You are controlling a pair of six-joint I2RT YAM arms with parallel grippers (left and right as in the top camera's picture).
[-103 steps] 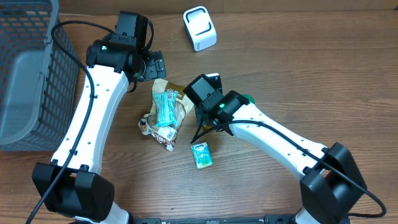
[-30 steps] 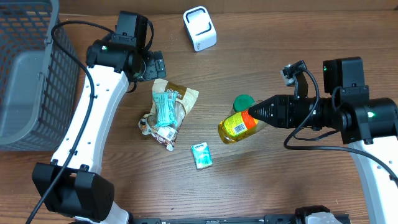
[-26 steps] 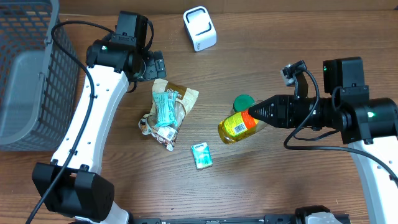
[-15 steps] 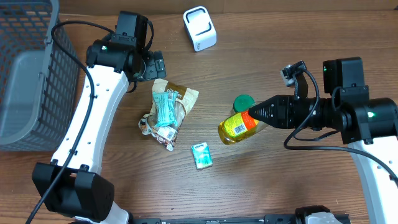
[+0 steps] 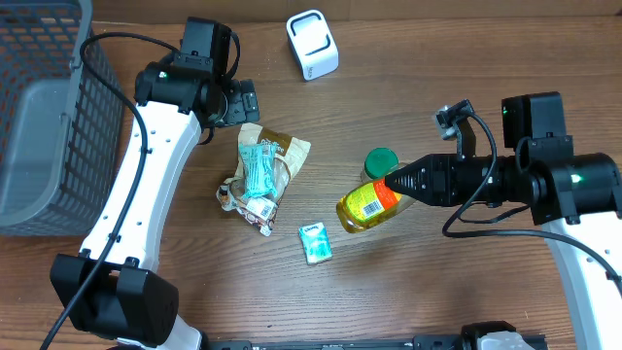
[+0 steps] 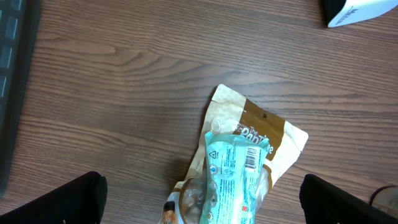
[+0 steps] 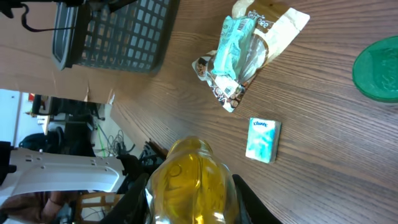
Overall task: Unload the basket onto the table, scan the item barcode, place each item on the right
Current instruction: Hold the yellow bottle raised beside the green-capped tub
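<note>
Nearest, we saw a small tissue pack (image 5: 315, 242) on the surface (image 5: 466, 87). Just behind it the right hand (image 5: 397, 183) pinched the yellow bottle (image 5: 367, 202), beside a green lid (image 5: 381, 160). Farther, the left hand (image 5: 240, 102) stood spread near the snack packets (image 5: 260, 170), a white scanner (image 5: 312, 44) beyond.

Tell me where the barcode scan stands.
Done: right claw is shut on the yellow bottle, lifted off the table. In hand: bottle held sideways, label up, apart from the white scanner. Left: bring the barcode to the scanner. Left claw is open over the snack packets, holding nothing.
</note>
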